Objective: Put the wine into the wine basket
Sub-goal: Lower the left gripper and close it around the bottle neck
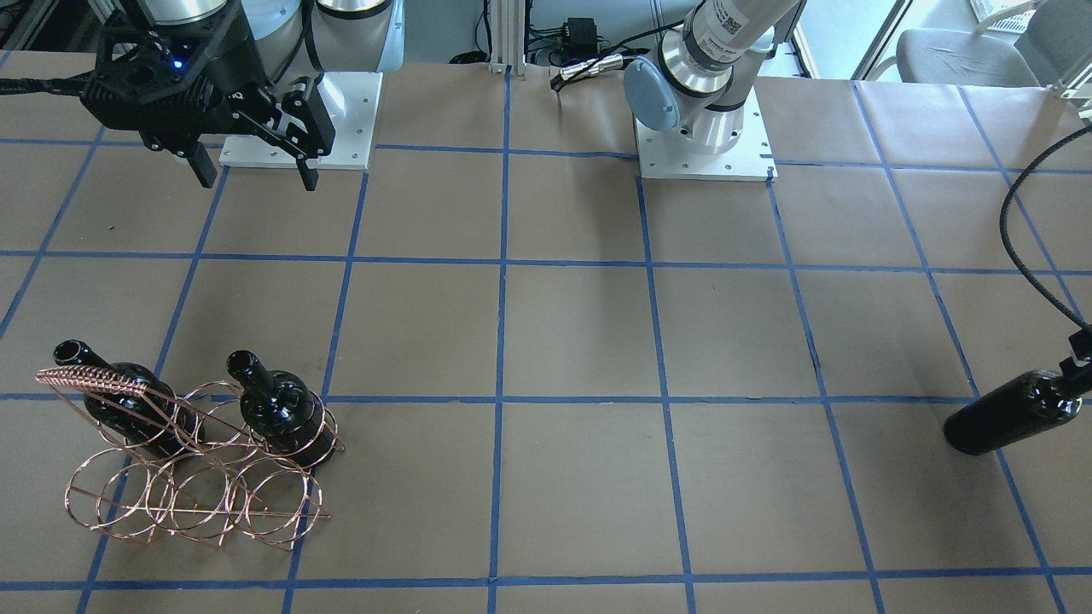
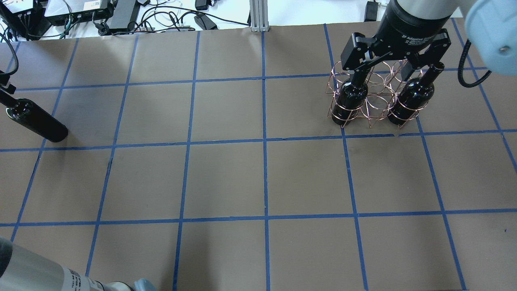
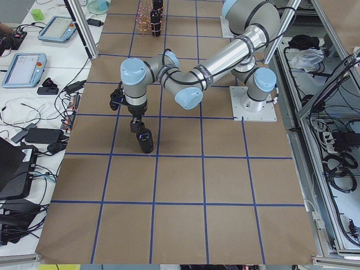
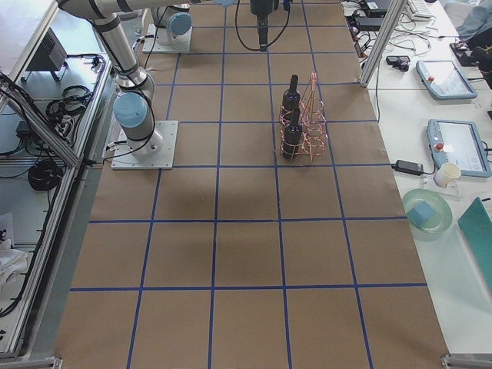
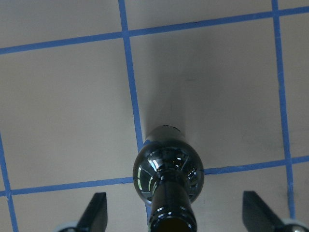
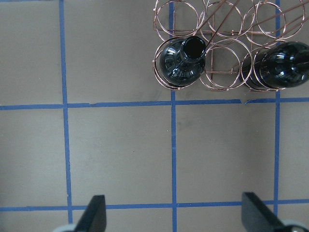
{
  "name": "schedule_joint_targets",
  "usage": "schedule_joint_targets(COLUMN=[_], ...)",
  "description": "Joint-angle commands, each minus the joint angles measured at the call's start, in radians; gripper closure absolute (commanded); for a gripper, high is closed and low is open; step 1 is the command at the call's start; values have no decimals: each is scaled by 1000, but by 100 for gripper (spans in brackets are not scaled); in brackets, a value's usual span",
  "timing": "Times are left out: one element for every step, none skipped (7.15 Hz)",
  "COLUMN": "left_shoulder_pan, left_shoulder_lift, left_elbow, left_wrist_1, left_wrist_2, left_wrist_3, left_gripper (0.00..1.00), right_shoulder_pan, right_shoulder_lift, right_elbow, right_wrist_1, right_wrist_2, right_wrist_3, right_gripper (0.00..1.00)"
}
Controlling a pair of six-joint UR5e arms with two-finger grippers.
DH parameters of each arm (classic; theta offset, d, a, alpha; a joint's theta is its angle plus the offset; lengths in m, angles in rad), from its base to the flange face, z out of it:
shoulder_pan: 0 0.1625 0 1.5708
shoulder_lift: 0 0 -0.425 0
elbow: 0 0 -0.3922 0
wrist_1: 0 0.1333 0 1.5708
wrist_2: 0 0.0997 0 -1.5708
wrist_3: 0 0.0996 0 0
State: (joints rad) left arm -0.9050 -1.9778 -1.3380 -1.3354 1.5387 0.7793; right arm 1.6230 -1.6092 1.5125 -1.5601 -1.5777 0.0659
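A glossy black wine bottle (image 2: 34,120) stands upright on the table at my far left, also seen in the front view (image 1: 1011,414). My left gripper (image 5: 176,212) is open, its fingers wide apart on either side of the bottle's neck (image 5: 171,212) without touching it. The rose-copper wire wine basket (image 1: 196,477) stands at the far right (image 2: 377,95) and holds two alike bottles (image 1: 111,401) (image 1: 277,409) in its outer rings. My right gripper (image 1: 258,181) is open and empty, raised above the table on the robot's side of the basket (image 6: 227,29).
The table is brown paper with a blue tape grid (image 2: 264,141). The arm bases (image 1: 704,158) stand at the robot's edge. Cables and electronics (image 2: 121,12) lie beyond the far edge. The basket's middle ring (image 6: 224,63) between the two bottles holds nothing.
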Motion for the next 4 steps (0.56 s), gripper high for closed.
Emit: schedule_joint_targets(left_shoulder_pan=[0,0,0,0], left_shoulder_lift=[-15,-18,-25,-27], left_elbow=[-1,-1,-3,-1], left_wrist_1=[1,1,1,1], left_wrist_2=[1,1,12,14], left_wrist_3=[0,-2,-2,-3], left_gripper=[16,26,26,26], right_shoulder_pan=[0,0,0,0], right_shoulder_lift=[0,0,0,0], right_elbow=[0,0,0,0], right_wrist_1=[0,0,0,0], right_wrist_2=[-1,-1,-2,-1], right_wrist_3=[0,0,-1,-1], right_gripper=[0,0,0,0])
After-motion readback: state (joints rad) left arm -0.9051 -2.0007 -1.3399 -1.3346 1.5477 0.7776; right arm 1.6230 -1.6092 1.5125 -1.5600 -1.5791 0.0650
